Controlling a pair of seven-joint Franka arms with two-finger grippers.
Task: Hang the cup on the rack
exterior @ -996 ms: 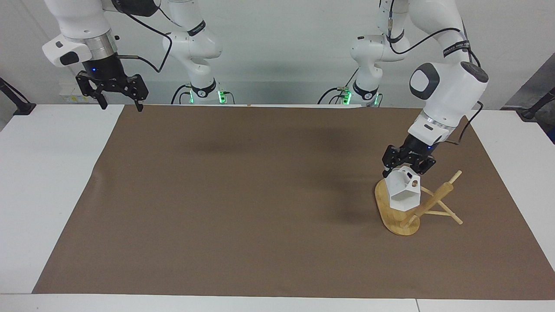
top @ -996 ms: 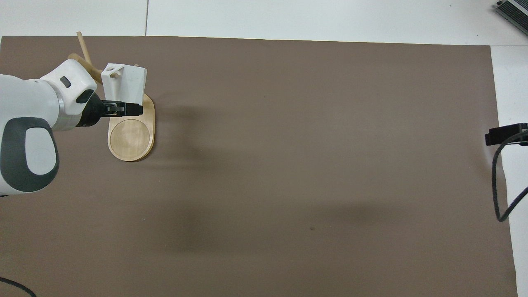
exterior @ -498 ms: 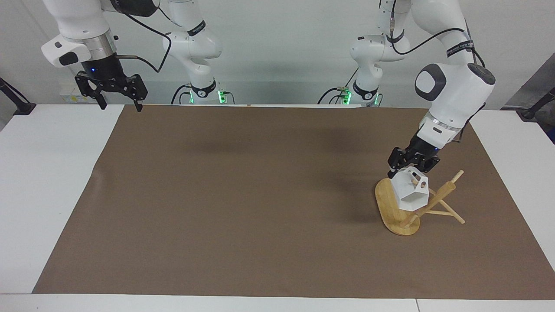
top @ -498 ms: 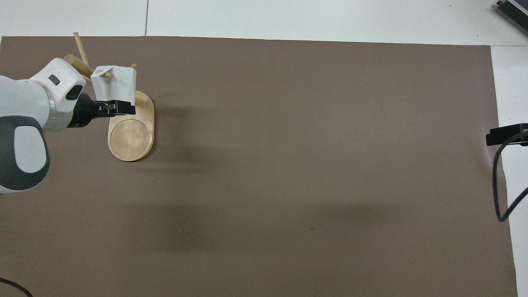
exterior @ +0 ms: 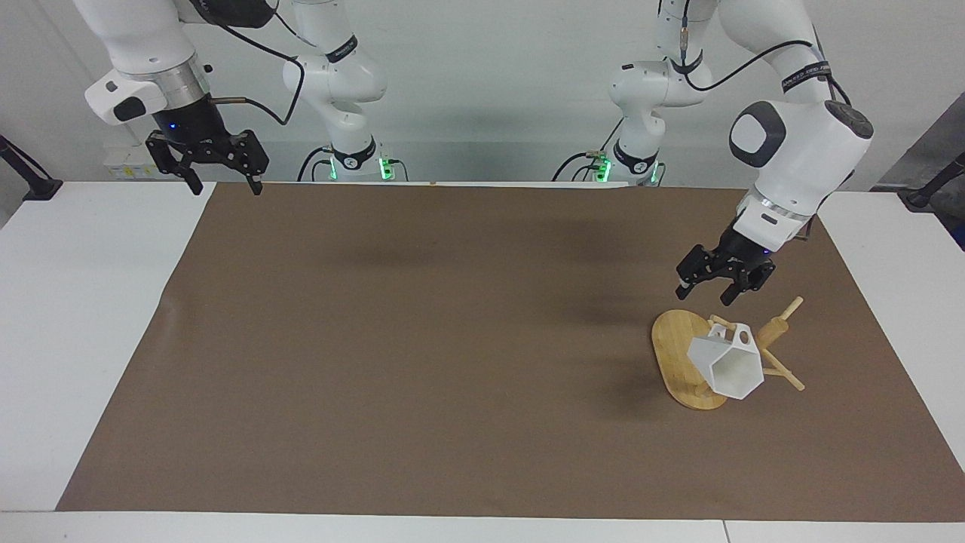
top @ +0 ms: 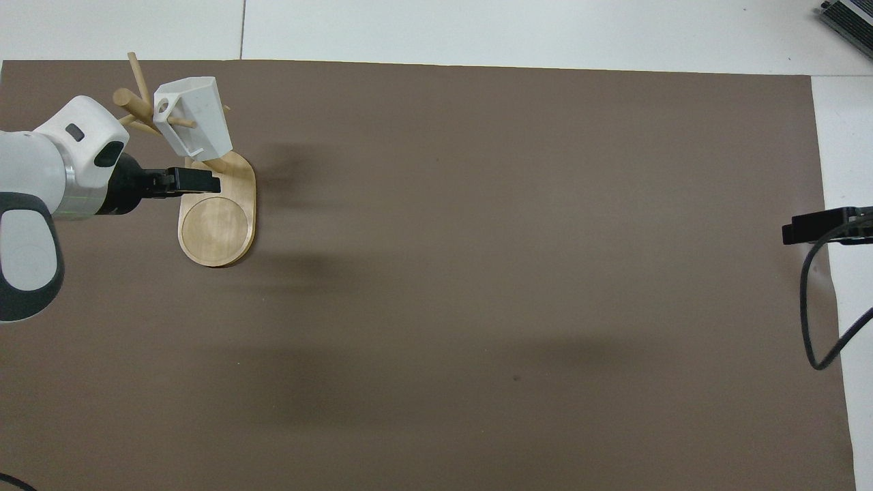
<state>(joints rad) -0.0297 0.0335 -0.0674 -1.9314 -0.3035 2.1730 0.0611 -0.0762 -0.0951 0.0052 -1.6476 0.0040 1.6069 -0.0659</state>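
Now the cup (exterior: 725, 365) hangs by its handle on a rack (exterior: 690, 369) peg, so the left pincer (exterior: 715, 283) hovers released above; the right pincer (exterior: 223, 167) waits released.

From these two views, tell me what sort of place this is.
Likely a robotics lab: two arms are mounted at a white table covered by a brown mat, with only a cup hanging on a rack as test props.

surface: white table (exterior: 90, 317), seam across the edge farthest from the robots
cover: brown paper sheet (exterior: 452, 339) lay flat over most of it
on sheet: bamboo rack (exterior: 675, 358) stood by its oval base, toward left arm's end
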